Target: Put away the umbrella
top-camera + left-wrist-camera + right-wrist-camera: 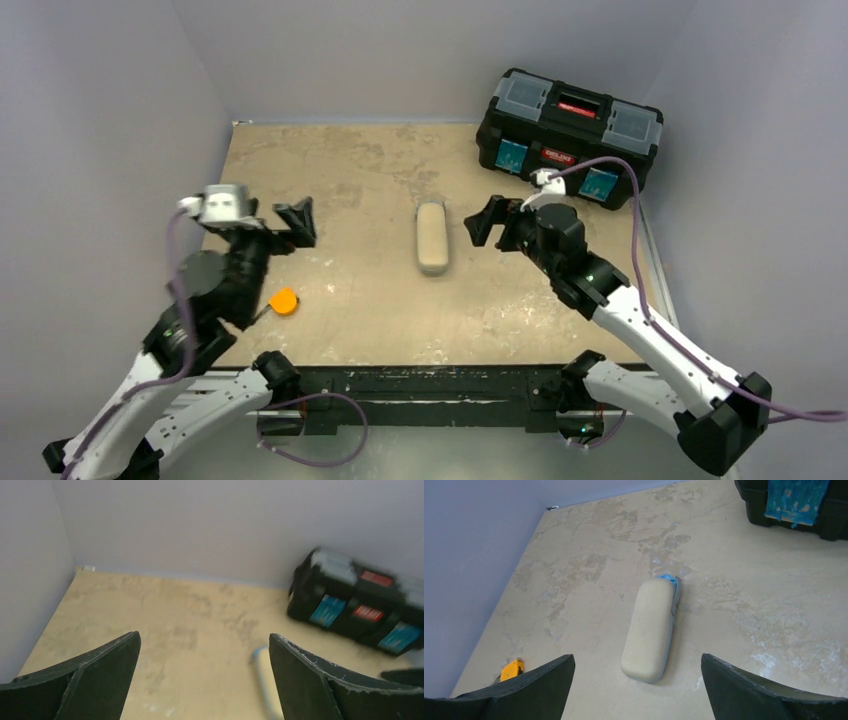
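umbrella (667, 578) shows you only a small fold of blue fabric, poking out of the far end of the grey-beige case (649, 630); the rest of it is hidden from you.

the tabletop (340, 180) is a worn, blotchy tan board closed in by pale walls. in its far right corner you have a black toolbox (570, 130) with its lid down, a red handle on top and blue labels on the front.

your left gripper (297, 222) hangs over the left side of the tabletop, well apart from the case, its fingers (100, 680) spread wide. your right gripper (487, 222) hangs just to the right of the case, pointing toward it. its fingers (744, 690) are also spread wide, and in the right wrist view they frame the case without touching it.

the case lies flat near the middle of the tabletop, long axis running near to far. a small orange tape measure (284, 301) sits near the front left, close beside your left arm.
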Available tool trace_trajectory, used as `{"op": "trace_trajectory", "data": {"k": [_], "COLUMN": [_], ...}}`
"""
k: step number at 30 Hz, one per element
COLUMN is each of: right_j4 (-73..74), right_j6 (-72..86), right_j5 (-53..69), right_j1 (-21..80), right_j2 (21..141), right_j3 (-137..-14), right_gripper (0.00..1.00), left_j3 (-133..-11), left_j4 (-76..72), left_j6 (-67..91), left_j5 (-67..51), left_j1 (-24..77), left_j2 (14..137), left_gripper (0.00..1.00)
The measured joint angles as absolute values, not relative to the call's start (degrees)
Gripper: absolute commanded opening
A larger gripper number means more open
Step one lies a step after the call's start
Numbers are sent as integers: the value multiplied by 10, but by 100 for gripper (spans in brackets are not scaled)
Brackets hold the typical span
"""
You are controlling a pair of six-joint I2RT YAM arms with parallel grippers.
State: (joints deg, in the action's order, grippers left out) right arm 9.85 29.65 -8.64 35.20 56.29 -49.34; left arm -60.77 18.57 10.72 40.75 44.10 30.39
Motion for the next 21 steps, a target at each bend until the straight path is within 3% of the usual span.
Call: {"op": "trace_trajectory", "data": {"k": [7, 21], "right_j4": [105, 169], "right_j6": [327, 380], "right_j5": [-95, -98], "right_j1": [352, 352], "right_j2": [420, 219], "right_j3": [-394, -331], "right_gripper": [99, 99], "left_j3": [-450, -342], "left_j4": [273, 274], "left_j6": [96, 83], "left_j5": [381, 353], "left_j1": [437, 435], "left_j2": [358, 320], "left_gripper": [100, 98]}}
